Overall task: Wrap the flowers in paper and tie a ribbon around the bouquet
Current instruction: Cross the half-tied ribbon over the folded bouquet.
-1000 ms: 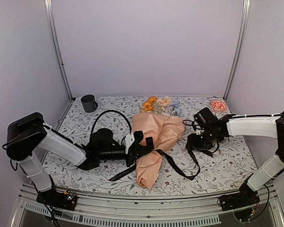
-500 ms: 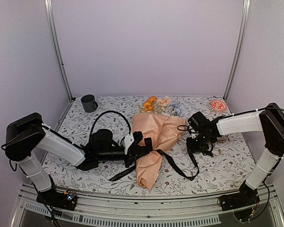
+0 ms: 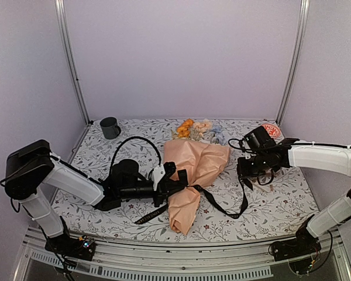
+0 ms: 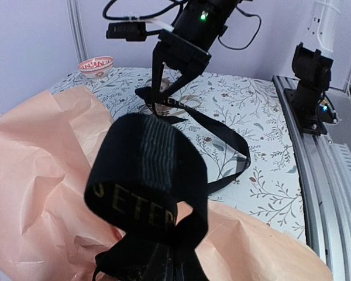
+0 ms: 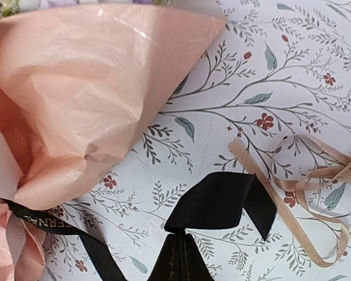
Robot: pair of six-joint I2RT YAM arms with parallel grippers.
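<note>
Top external: I am tying. My left hand [image 3: 181, 179] is pinching the flat black fabric ribbon [image 3: 214, 202] at the waist of the crumpled peach-orange paper cone [image 3: 190, 158] on the bench [image 3: 281, 205]. My right hand [image 3: 244, 171], at three o'clock, is gripping its tail. Crossing the ends seems next.

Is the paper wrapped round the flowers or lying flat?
Wrapped: the paper forms a cone, the flowers poke out of its far end, and the ribbon crosses its pinched waist.

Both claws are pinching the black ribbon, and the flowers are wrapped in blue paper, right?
Not blue: the paper is peach-orange, as the top external view shows. The left gripper and right gripper do each pinch the black ribbon, and the paper wraps the flowers.
</note>
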